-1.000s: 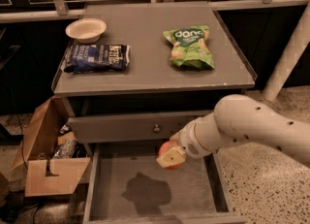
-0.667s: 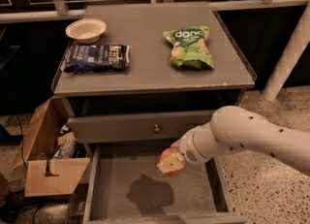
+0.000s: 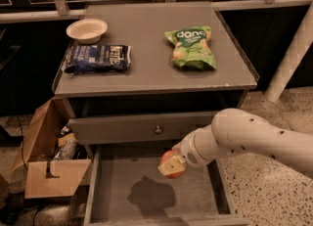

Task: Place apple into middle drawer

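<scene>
Red apple point(image 3: 170, 164) in tool point(image 3: 178, 163), abv drawer point(image 3: 201, 193).

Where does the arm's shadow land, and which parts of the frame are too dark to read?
Camera view: a dark blob of shadow lies on the middle drawer floor, below-left of the apple held in the claw above it; the cabinet top is evenly lit, without glare; the background beyond it is near black.

Office-like hall, speckled floor point(image 3: 257, 201); gripper point(image 3: 175, 164) holds apple point(image 3: 169, 162) over drawer point(image 3: 113, 192).

White arm point(image 3: 244, 137) angled downward, gripper point(image 3: 175, 167) at its tip, mid-air, clasped round apple point(image 3: 167, 158).
</scene>
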Tool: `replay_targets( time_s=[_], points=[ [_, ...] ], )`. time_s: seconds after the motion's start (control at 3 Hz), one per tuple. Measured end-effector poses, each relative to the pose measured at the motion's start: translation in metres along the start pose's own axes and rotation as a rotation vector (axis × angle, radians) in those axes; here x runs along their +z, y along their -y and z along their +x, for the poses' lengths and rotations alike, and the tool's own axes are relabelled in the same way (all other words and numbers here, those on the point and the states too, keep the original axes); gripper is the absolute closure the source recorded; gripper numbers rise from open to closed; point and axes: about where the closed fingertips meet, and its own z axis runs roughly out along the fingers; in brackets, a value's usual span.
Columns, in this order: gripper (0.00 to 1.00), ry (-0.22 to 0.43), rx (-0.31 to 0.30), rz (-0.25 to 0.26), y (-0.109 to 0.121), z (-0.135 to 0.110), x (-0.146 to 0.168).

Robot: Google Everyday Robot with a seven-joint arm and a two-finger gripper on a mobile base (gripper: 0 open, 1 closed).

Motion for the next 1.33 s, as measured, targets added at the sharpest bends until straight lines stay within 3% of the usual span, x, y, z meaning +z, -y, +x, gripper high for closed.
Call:
replay_targets(
  time_s=[0.33,0.67,1.33],
  points=[
    [1.00,-0.047,0.132,-0.019,0.015,0.045,0.069],
    [1.00,-0.047,0.132,-0.019,0.015,0.045,0.069],
    [1.00,-0.076,0.305,-0.004,0.027,0.092,0.134]
  ],
)
